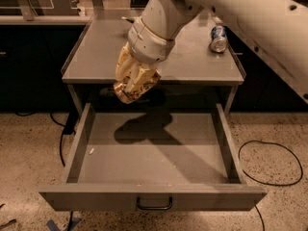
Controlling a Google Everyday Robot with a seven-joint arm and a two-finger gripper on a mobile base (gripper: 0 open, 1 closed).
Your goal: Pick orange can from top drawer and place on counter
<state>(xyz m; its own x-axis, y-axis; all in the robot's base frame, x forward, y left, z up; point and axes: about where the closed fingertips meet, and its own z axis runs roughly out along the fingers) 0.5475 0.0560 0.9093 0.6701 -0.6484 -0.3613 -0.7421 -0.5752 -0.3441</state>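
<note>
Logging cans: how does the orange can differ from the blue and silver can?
The orange can hangs in the pincer above the top drawer; the blue and silver can rests on the counter. The pincer partly covers the orange can; the blue and silver can shows whole. Both are small cans.

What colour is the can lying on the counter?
Blue and silver can, camera view; the gripper holds the orange can above the top drawer.

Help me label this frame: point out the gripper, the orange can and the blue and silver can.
gripper (137, 82), camera view, between its fingertips, above the rear of the top drawer (81, 143).
orange can (126, 95), camera view, its lower end, inside the gripper.
blue and silver can (219, 38), camera view, its side.
</note>
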